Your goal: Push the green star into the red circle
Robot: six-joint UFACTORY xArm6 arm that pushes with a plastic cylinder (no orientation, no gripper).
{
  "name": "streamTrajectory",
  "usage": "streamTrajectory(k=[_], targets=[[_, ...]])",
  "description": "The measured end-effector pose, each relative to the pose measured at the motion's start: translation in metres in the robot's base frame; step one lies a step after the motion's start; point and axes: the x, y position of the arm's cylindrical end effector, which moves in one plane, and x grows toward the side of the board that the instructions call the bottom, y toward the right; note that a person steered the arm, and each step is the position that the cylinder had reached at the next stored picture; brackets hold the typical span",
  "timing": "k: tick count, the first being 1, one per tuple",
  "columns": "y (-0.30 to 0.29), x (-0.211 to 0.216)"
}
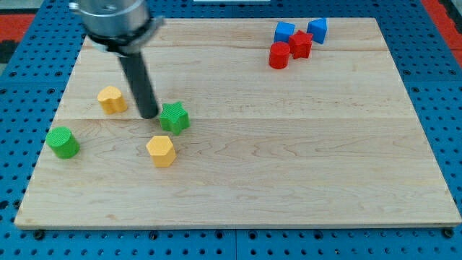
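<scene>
A: Camera view: our tip (149, 114) sits just left of the green star (174, 118), about touching. No pincer on this rig, so nothing's held.

B: Risk?

A: Red circle (279, 55) is well apart, up right, packed against the red star (300, 45) and blue blocks (285, 31). We're pushing off-centre; the star could spin away.

B: Star's look?

A: Small, chunky, flat on the tabletop (289, 166).

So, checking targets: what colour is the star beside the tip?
Green star, camera view, right of my tip.
</scene>
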Motion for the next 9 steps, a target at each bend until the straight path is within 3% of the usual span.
streamTrajectory(k=[1,2,3,4,7,9], targets=[[0.044,0.003],[0.024,0.017],[0.043,0.028],[0.101,0.028],[0.17,0.045],[0.208,-0.05]])
